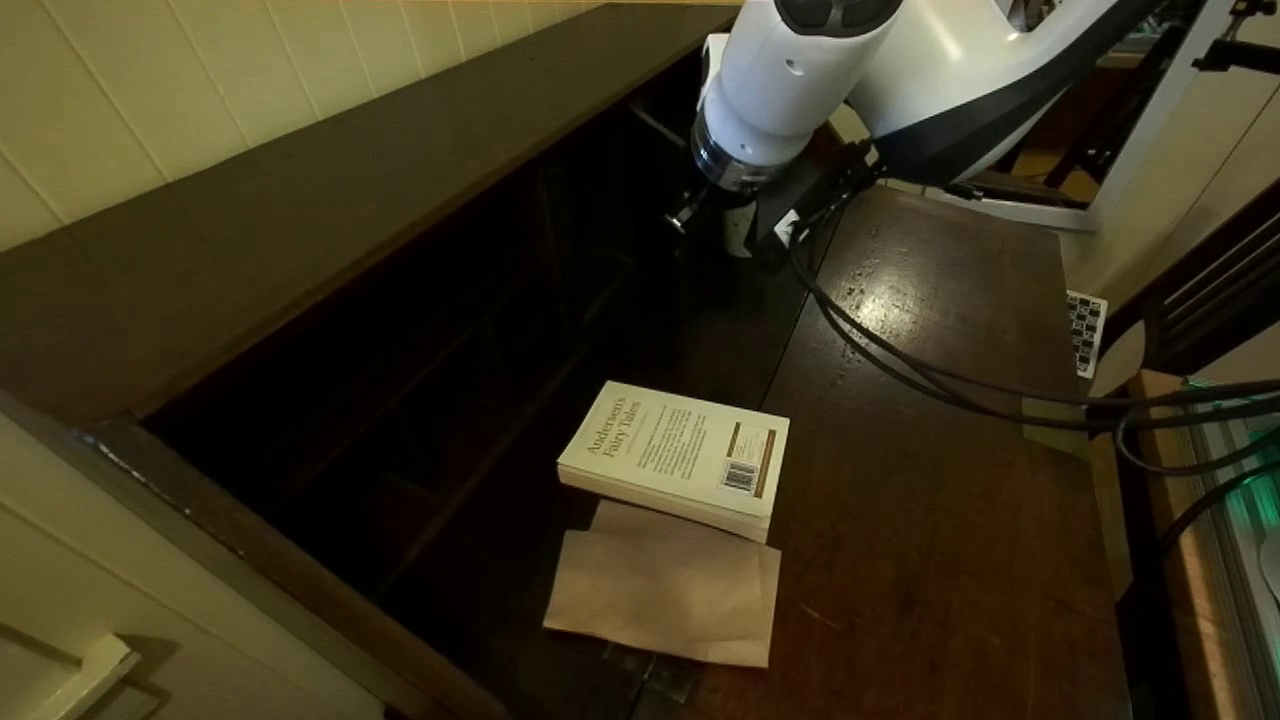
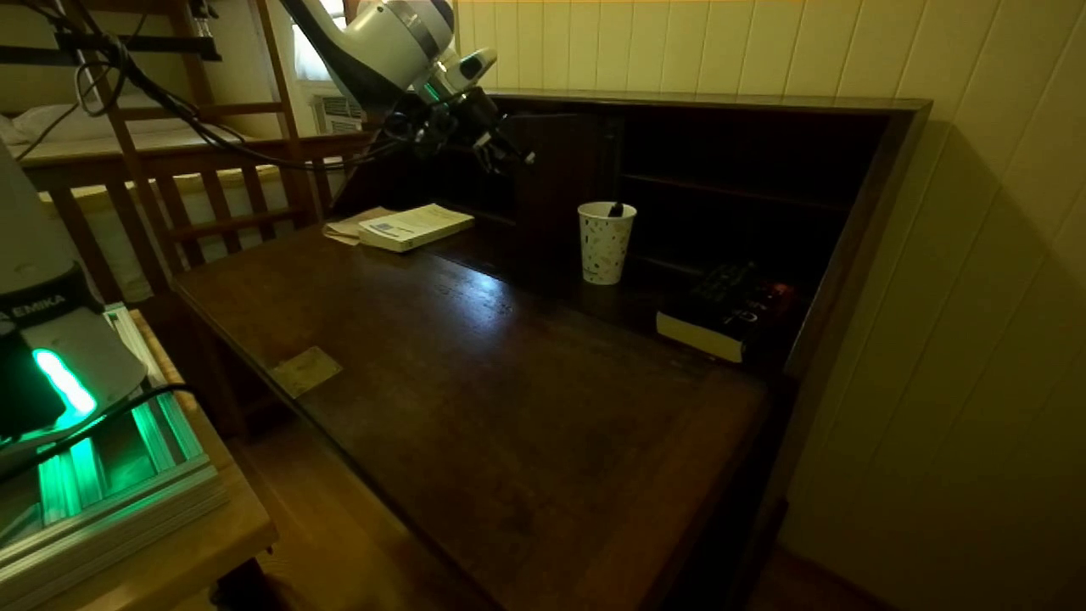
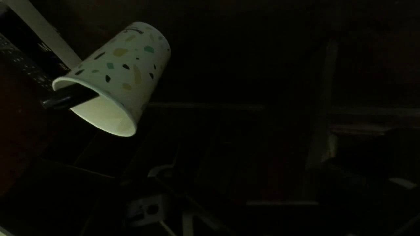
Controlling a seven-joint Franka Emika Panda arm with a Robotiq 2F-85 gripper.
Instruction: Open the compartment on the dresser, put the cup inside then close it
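A speckled white cup (image 2: 604, 250) standing upright on the dresser (image 2: 509, 416), the gripper (image 2: 508, 159) hovering above the dresser's top, jaws standing wide apart and holding nothing, a white book (image 2: 417, 227) and a black book (image 2: 725, 305) lying on the dresser

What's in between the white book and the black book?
In an exterior view, the cup stands on the dresser between the white book and the black book.
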